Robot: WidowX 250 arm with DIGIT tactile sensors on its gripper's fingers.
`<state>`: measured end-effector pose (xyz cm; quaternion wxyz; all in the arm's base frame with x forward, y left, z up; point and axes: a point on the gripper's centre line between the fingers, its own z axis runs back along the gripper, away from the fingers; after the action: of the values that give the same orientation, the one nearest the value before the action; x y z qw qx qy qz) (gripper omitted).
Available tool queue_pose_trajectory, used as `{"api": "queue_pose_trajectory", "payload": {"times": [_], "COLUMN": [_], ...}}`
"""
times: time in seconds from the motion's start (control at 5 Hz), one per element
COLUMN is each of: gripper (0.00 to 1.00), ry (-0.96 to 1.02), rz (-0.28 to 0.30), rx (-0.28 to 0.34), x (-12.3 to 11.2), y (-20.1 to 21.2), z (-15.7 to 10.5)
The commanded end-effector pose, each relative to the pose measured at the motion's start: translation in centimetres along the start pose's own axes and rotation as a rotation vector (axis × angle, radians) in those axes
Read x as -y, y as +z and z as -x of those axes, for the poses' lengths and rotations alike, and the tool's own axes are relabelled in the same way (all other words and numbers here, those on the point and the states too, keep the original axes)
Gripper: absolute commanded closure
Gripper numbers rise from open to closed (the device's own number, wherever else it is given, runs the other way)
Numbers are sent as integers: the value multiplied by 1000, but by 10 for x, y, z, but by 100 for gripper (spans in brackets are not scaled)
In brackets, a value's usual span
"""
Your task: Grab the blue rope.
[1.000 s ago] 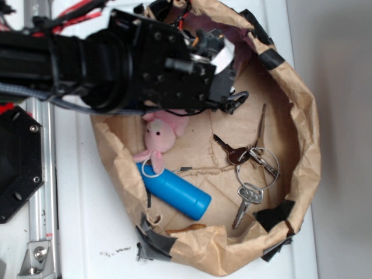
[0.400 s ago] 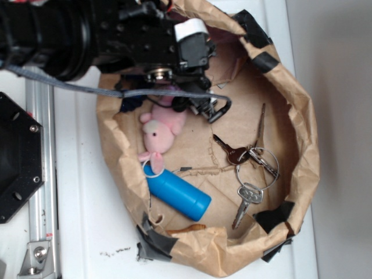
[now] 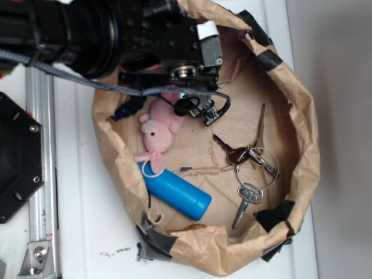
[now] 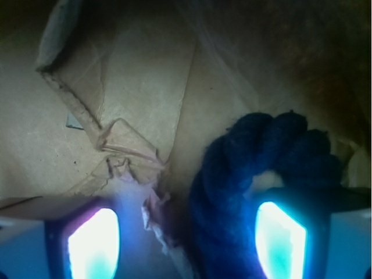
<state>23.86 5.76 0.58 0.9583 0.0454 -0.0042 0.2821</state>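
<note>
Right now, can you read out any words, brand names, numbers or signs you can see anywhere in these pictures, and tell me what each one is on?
No text can be read in either view.
Car key: an oval emblem on its head, too small to read.
White patch on the end effector: blank as far as the picture shows.
Blue plastic toy, pink plush bunny, blue rope, paper bag: no markings visible.

Bag: brown paper, sitting open on the white table.
Pink bunny: lying at 9 o'clock.
Blue bottle toy: lying at 7.
Keys: lying at 4.
</note>
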Motion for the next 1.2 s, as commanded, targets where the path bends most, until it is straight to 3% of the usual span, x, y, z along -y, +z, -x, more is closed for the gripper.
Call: {"api": "queue_pose_trajectory", "payload": {"times": [0.0, 0.4, 1.0], "gripper": [100, 100, 100], "ry": [-10, -36, -81], "rz": [-32, -28, 30], "rx": [-8, 20, 131], "x": [-2, -4, -17], "y": [-11, -11, 15], "z": [11, 7, -36]}}
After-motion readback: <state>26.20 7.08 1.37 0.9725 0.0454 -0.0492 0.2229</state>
